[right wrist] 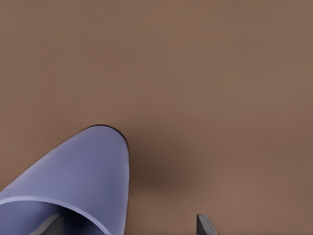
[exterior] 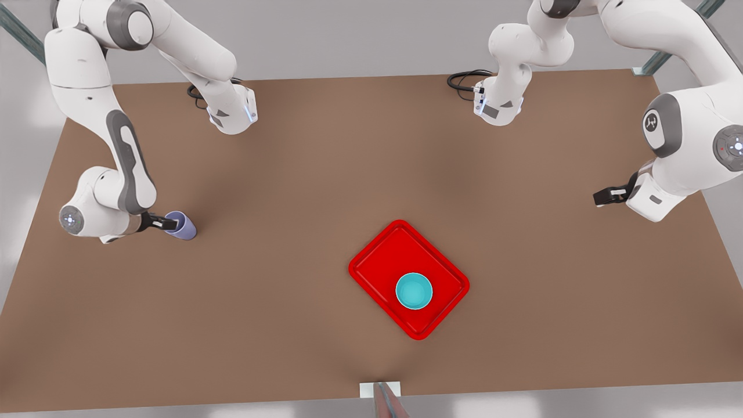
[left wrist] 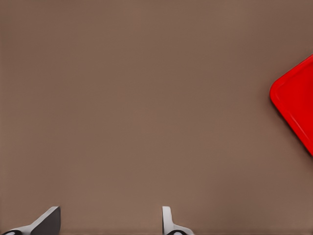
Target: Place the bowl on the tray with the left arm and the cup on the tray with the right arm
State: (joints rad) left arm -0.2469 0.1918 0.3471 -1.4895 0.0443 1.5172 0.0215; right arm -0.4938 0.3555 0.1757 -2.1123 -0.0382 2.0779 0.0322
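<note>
Straddling the cup [exterior: 181,225] rim, right gripper [exterior: 164,222] sits fingers apart, one inside, one outside, not yet clamped. Left gripper [exterior: 603,197] idles spread over bare table. Bowl [exterior: 414,291] already on tray [exterior: 377,255]. Risk: thin rim pinch, cup could tip or slip on lift.

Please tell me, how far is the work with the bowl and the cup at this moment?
Done: the small teal bowl sits inside the flat red tray; the left gripper is open, waiting away from the tray.

In hand: the right gripper is at the pale lavender cup, one finger inside the rim and one outside, on the brown table.

Left: grip the cup and carry it onto the tray.
</note>
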